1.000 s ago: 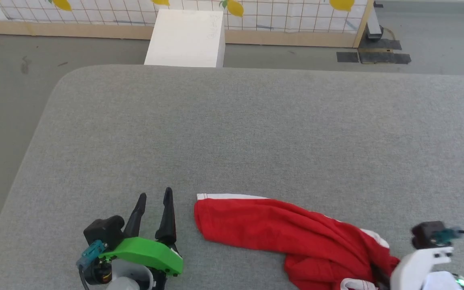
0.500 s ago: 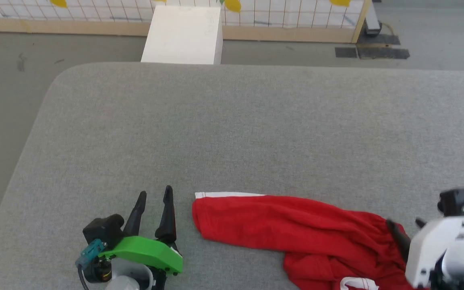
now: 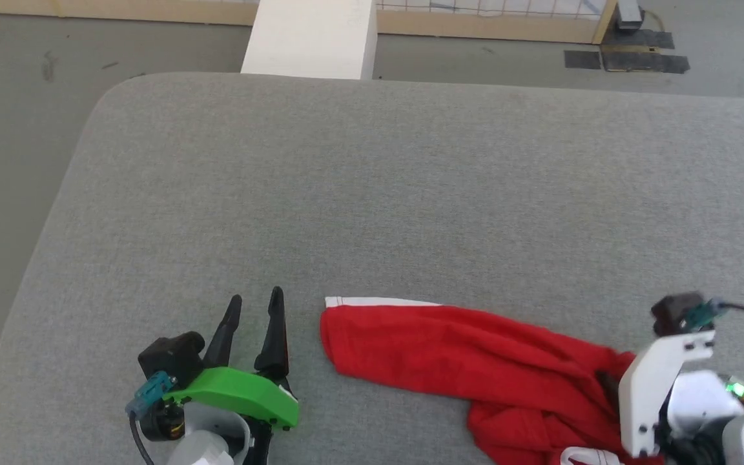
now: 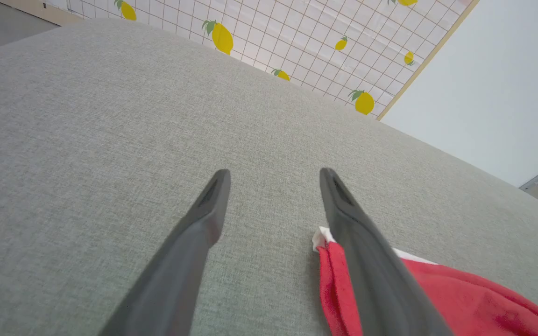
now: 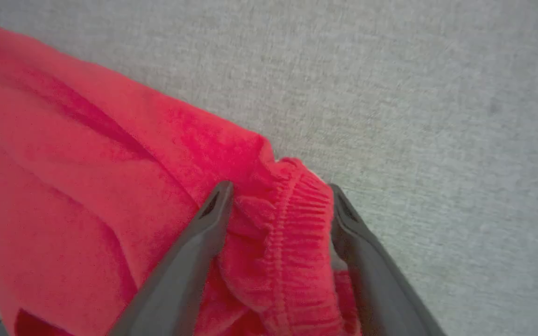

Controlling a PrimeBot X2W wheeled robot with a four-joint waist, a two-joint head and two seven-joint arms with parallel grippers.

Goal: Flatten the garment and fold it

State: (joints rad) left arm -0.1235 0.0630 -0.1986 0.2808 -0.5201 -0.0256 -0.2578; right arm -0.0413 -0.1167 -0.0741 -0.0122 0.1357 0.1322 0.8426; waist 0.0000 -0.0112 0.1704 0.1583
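Standing well beyond garment (image 3: 449, 349): white box (image 3: 310, 39).

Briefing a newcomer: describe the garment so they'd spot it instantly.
A grey padded table spans the head view. At its near edge, right of the green-shelled left tool, lies the garment, rumpled. Bright red cloth with white trim sets it apart from the grey around it.

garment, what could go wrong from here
1. The right gripper stands open astride the bunched waistband. Closing there may pinch several layers, so a pull could drag the garment as a lump instead of spreading it.
2. The left gripper is open beside the white-trimmed corner, not over it. Closing there may well catch nothing.
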